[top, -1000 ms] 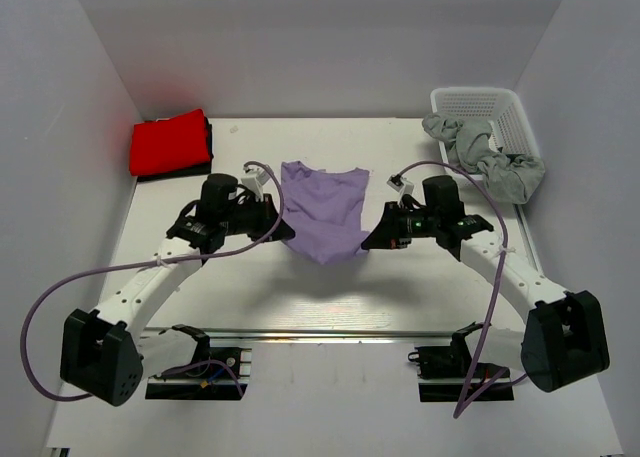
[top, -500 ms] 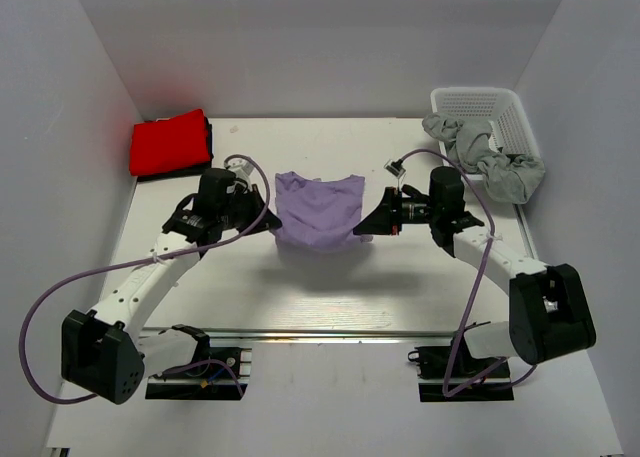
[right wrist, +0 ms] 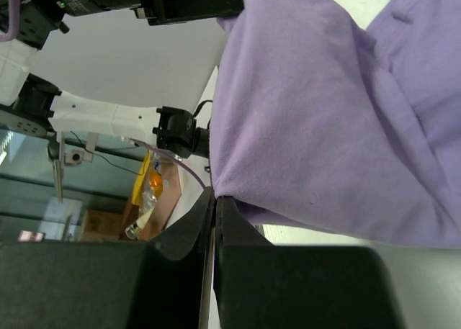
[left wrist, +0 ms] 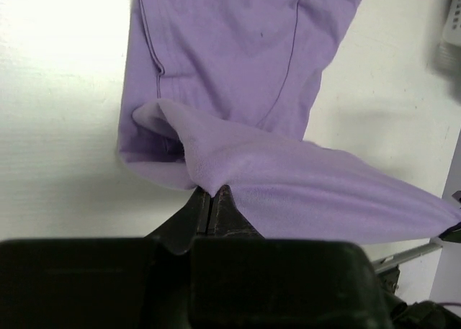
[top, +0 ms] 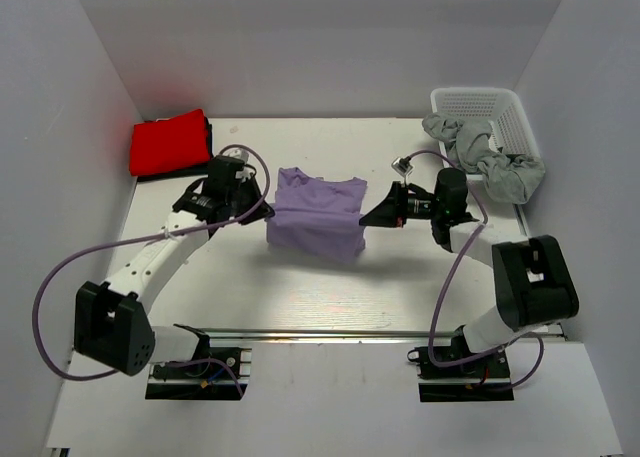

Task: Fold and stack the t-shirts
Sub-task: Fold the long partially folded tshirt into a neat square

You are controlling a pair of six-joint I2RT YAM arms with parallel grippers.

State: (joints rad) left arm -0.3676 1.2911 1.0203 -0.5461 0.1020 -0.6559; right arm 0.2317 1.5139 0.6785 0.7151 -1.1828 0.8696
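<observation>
Fingers on the left arm are pressed together on a pinch of the lavender t-shirt at its left side edge. The right fingers are clamped the same way on the opposite side edge, with no gap showing between them. The cloth is stretched between the two grips in the middle of the table. Its near part is raised and doubled over in a soft fold, while the far part with the neckline lies flat on the surface. In the left wrist view the flat layer shows a straight side seam, and the gripped layer rises from it toward the camera.

Bare table lies all round the shirt: a broad strip on the near side between the arm bases, a band on the far side up to the back wall, and open surface to the left. On the right the room is tighter, since the right arm's wrist sits close to the grey garment.

That garment is bunched over the near rim of the white lattice basket in the far right corner, part inside and part hanging outside. The red t-shirt lies folded in the far left corner on a dark layer, well apart from the lavender one.
</observation>
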